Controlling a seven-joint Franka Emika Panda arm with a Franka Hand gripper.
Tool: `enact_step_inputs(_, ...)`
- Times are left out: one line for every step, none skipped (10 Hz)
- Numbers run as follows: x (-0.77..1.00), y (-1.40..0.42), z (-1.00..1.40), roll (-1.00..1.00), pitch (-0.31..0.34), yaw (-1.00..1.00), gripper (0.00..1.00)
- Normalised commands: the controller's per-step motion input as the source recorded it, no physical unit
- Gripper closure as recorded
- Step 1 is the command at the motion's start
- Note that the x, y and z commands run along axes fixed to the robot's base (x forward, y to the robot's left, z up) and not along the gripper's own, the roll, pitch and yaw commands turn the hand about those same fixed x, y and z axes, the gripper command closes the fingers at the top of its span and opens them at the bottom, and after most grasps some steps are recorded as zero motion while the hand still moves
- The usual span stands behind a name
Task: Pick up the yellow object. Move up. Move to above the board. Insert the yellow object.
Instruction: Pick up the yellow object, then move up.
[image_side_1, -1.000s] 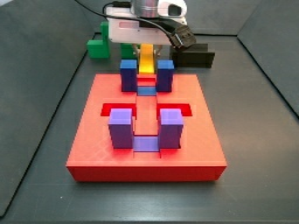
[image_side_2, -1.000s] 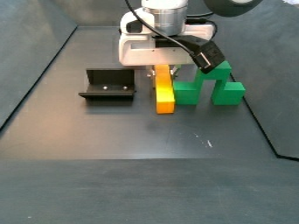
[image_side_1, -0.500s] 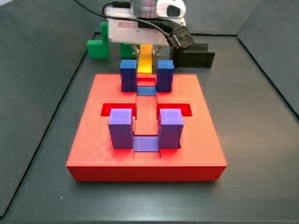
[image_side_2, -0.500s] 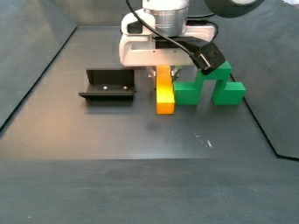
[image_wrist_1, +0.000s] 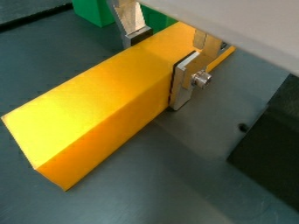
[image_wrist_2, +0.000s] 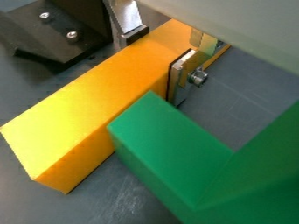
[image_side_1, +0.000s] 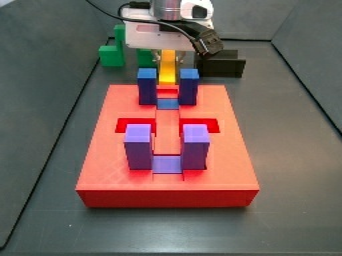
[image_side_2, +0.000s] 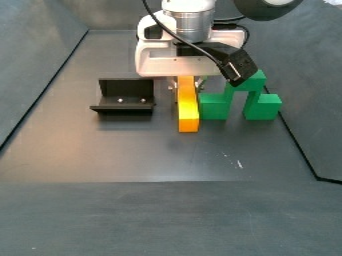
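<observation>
The yellow object (image_side_2: 189, 105) is a long orange-yellow bar lying flat on the dark floor, between the fixture and the green block. It fills both wrist views (image_wrist_1: 105, 105) (image_wrist_2: 93, 114). In a side view its end (image_side_1: 168, 72) shows behind the board's far blue posts. My gripper (image_side_2: 187, 78) stands low over the bar's far part and straddles it (image_wrist_1: 158, 57) (image_wrist_2: 156, 57), with one silver finger flat against each long side, shut on it. The board (image_side_1: 107, 170) is a red square slab with blue and purple posts, in front of the bar.
A green stepped block (image_side_2: 247, 100) (image_wrist_2: 198, 166) lies close beside the bar on one side. The black L-shaped fixture (image_side_2: 123, 98) (image_wrist_2: 52, 35) stands on the other side. Dark walls enclose the floor.
</observation>
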Motion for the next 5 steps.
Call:
enact_step_inputs(0.0,0.0,0.0,0.0,0.0,0.0,1.0)
enact_step_inputs(0.0,0.0,0.83,0.0,0.0,0.0,1.0)
enact_step_inputs(-0.05,-0.06,0.73,-0.01,0.038,-0.02,1.0)
enact_step_inputs(-0.07,-0.05,0.6,0.0,0.035,-0.02,1.0)
enact_step_inputs(-0.04,-0.02,0.24,0.01,-0.011,-0.01,1.0)
